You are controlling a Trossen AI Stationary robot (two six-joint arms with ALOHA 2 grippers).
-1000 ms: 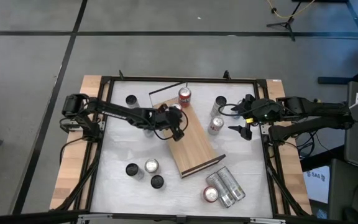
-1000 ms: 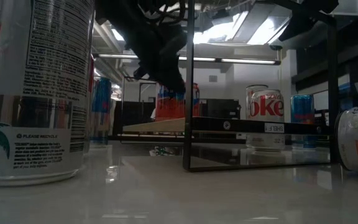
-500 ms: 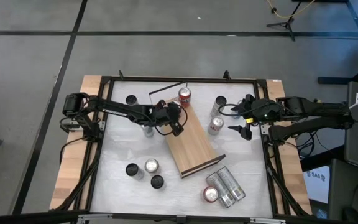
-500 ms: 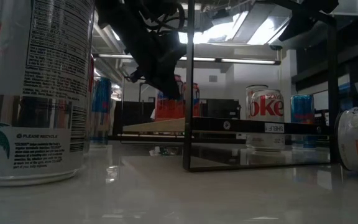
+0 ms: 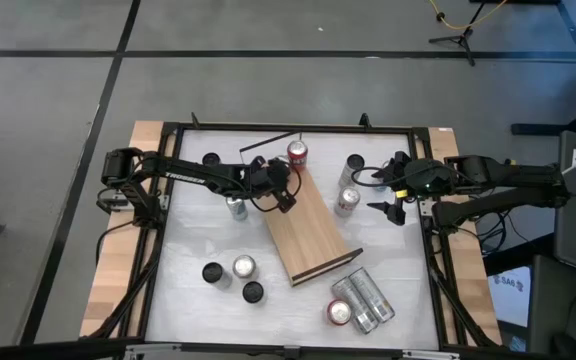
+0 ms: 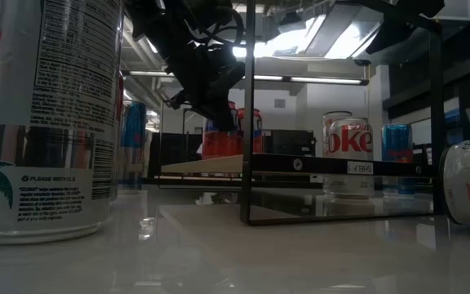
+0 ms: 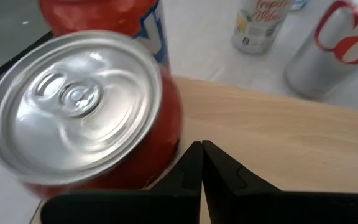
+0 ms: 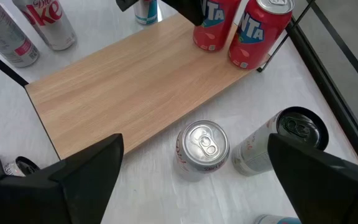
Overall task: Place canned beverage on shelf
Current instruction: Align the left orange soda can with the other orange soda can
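Observation:
The shelf (image 5: 313,232), a light wooden board, lies slantwise mid-table, with a thin black rail (image 5: 268,143) at its far end. Two red cans stand upright on that far end (image 8: 211,28) (image 8: 260,31). In the high view only one red can (image 5: 297,155) shows; my left arm covers the other. My left gripper (image 7: 201,155) (image 5: 280,192) is shut and slants down over the shelf, right beside the nearer red can (image 7: 86,112). My right gripper (image 5: 396,205) waits open off the shelf's right side, above a silver-topped can (image 8: 202,148). My left gripper's shut fingers (image 7: 191,163) stand close against the nearer red can's side wall (image 7: 178,134), coming slanting down from the table's left. Whether they touch it I cannot tell. The can stands upright on the shelf.
A Diet Coke can (image 5: 346,200) stands by the shelf's right side and a blue can (image 5: 236,207) by its left. Three cans (image 5: 236,275) stand near left, and lying cans (image 5: 360,298) sit near right. More cans stand at the far edge (image 5: 211,160) (image 5: 355,163).
My left gripper, still shut, has gone a little toward the table's far edge along the shelf's far end, closer to the two red cans.

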